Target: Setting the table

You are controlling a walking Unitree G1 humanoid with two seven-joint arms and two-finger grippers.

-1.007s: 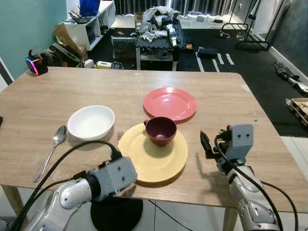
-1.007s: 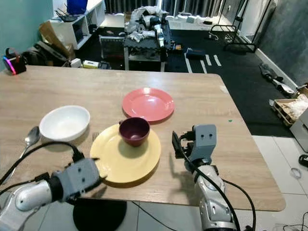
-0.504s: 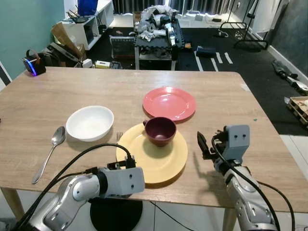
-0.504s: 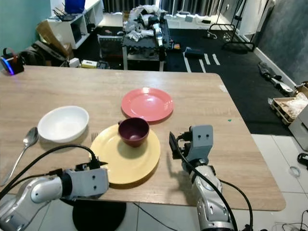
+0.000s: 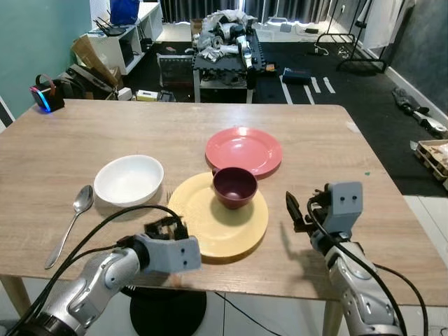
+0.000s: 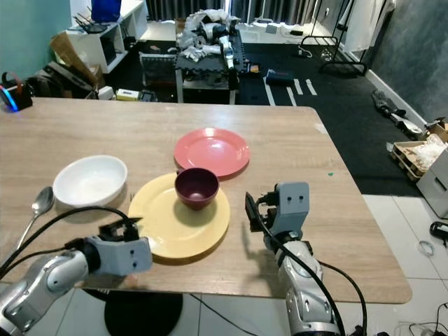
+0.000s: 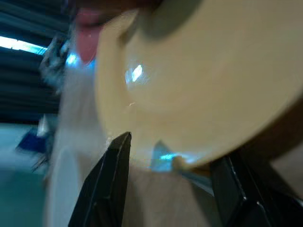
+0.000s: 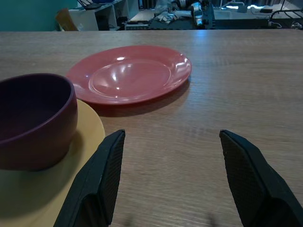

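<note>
Table (image 5: pixel 336 140) set with plates, bowls, spoon.
Left tool (image 7: pixel 165 165), fingers apart, straddles near rim of yellow plate (image 5: pixel 222 220) holding maroon bowl (image 5: pixel 234 186); right tool (image 8: pixel 177 179), fingers apart, hovers beside plate.

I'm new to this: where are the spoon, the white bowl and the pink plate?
spoon (image 5: pixel 84 198), left eye view, its bowl end.
white bowl (image 5: pixel 129 179), left eye view, inside middle.
pink plate (image 8: pixel 129 74), right wrist view, centre.
</note>
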